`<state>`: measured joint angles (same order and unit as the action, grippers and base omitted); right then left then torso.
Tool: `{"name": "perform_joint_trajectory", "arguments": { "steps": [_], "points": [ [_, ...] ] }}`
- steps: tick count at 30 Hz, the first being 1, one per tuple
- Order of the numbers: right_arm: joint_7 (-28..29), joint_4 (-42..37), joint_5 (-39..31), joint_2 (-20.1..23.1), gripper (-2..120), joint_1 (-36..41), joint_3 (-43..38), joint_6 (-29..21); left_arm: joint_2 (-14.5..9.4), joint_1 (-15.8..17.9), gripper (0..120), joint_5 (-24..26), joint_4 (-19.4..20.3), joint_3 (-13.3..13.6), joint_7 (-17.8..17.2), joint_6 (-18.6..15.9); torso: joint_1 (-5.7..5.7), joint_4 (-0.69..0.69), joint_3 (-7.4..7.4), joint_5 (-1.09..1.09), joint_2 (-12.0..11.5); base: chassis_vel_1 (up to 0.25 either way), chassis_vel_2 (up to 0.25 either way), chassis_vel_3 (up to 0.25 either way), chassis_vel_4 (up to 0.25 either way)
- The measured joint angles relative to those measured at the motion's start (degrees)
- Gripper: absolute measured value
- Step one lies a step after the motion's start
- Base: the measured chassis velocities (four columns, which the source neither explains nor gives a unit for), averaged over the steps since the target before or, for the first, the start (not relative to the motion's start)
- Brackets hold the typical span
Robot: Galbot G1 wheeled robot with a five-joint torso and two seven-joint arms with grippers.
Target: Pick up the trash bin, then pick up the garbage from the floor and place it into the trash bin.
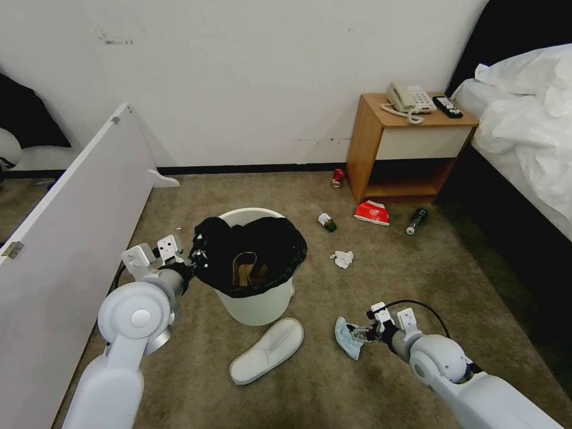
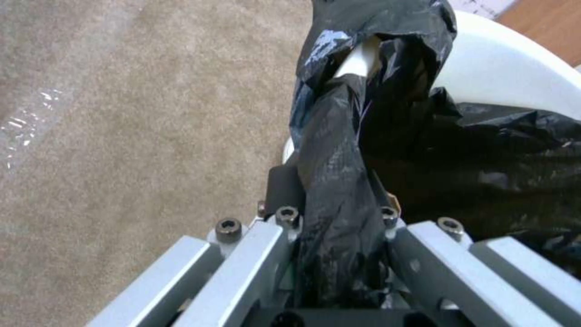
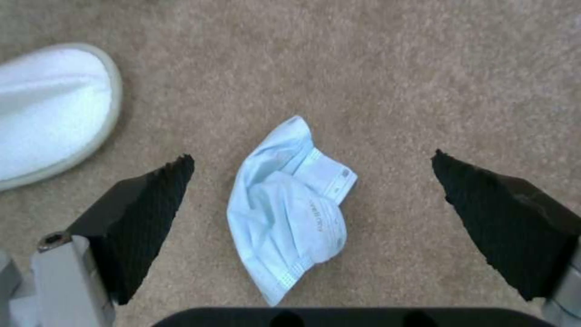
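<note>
The white trash bin (image 1: pixel 256 307), lined with a black bag, is held at its left rim by my left gripper (image 1: pixel 198 257), which is shut on rim and bag (image 2: pixel 339 181). A brown paper bag (image 1: pixel 244 268) lies inside. My right gripper (image 1: pixel 357 333) hovers open over a pale blue wad (image 1: pixel 345 338), a crumpled face mask (image 3: pixel 290 209) lying between its black pads (image 3: pixel 151 213). More garbage lies on the carpet: a white slipper (image 1: pixel 268 350), a tissue (image 1: pixel 342 258), a small bottle (image 1: pixel 326 221), a red packet (image 1: pixel 372 212), a dark bottle (image 1: pixel 416 221) and a red can (image 1: pixel 338 177).
A white panel (image 1: pixel 65 238) leans along the left. A wooden nightstand (image 1: pixel 411 149) with a telephone (image 1: pixel 410 98) and remote (image 1: pixel 447 106) stands against the back wall. A bed (image 1: pixel 524 137) runs along the right. Open carpet lies between bin and nightstand.
</note>
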<state>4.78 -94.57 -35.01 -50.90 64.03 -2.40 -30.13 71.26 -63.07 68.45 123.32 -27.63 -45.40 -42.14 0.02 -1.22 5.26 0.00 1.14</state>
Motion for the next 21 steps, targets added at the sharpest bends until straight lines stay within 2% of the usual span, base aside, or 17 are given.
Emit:
{"name": "perform_joint_trajectory", "arguments": {
  "steps": [9, 21],
  "points": [
    [-0.3, 5.3, 1.7, -2.1, 100, -2.3, 2.0, 1.0, 0.3, -0.2, 5, -0.2, 0.2, 0.0, 0.1, 0.0, 0.00, -0.01, 0.00, 0.00, 0.0, 0.000, 0.000, 0.000, 0.000],
    [-0.8, 8.2, 3.7, -3.2, 100, -2.6, 3.6, 2.2, 0.6, 0.3, 5, -0.4, -0.5, 0.2, 0.2, 0.0, 0.00, -0.01, 0.00, 0.00, 0.0, 0.000, 0.000, 0.000, 0.000]
  ]
}}
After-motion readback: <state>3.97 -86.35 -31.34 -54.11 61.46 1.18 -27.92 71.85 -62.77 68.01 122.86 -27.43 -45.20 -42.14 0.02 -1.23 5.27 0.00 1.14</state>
